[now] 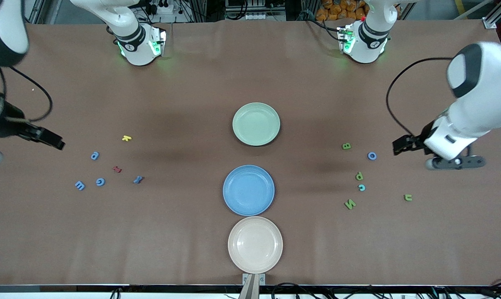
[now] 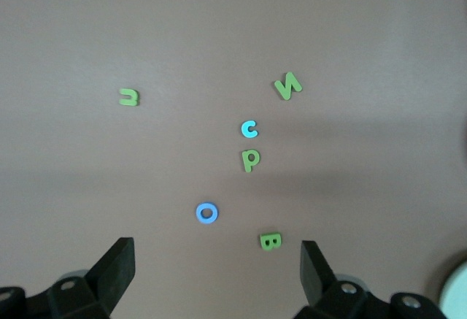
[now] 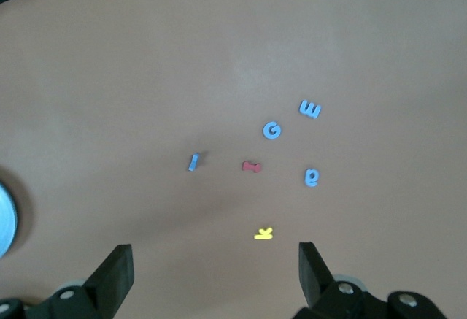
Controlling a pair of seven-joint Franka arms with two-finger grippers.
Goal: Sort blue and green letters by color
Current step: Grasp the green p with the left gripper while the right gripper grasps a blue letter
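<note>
Currently both arms hang above the brown paper-covered table (image 1: 192,232), each over its own cluster of small flat letters. The left gripper (image 1: 399,146), at the right edge of the front view, has its two black fingers (image 2: 117,268) spread wide apart with nothing between them. Near it lie the olive green letters: a B (image 1: 346,146), a P (image 1: 359,176), an N (image 1: 350,204) and a u (image 1: 407,197), the u lying apart toward the left arm's end of the table. A blue ring-shaped O (image 1: 372,155) sits beside the B, and a small turquoise c (image 1: 361,187) lies just beside the P.

The right gripper (image 1: 53,141), at the left edge of the front view, also holds its fingers (image 3: 113,275) wide apart and empty. Below it in that view lie the medium blue letters: an a (image 1: 94,155), an m (image 1: 79,185), a G (image 1: 100,181) and an X (image 1: 138,179). A small yellow letter (image 1: 126,138) and a small dark red letter (image 1: 117,169) lie among them.

Down the middle of the front view stand three round plates, all bare: a pale green plate (image 1: 256,123) uppermost, a blue plate (image 1: 248,190) below it, and a cream plate (image 1: 255,244) lowest, close to the blue one.
</note>
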